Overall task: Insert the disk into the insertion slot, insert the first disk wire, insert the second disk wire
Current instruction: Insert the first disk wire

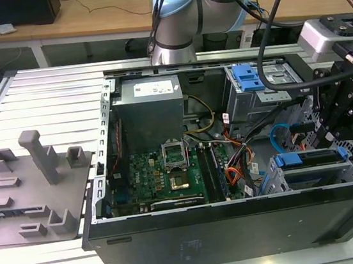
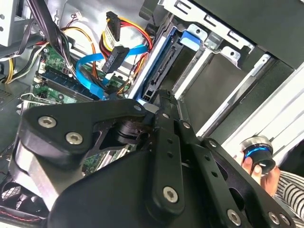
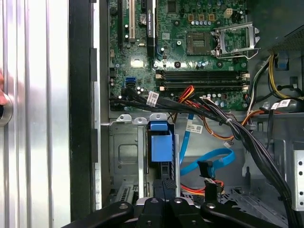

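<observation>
Disk in insertion slot (white cable tags illegible); gripper just beside.

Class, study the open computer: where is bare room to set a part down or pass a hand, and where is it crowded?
Free: slatted table beyond the grey fixture, on the exterior view's left of the case. Crowded: cables between motherboard and disk.

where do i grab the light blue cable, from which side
Probably the small dark plug at the free end of the light blue cable, from the open side of the case: the plug is blocky and exposed, the cable thin and looped.
</observation>
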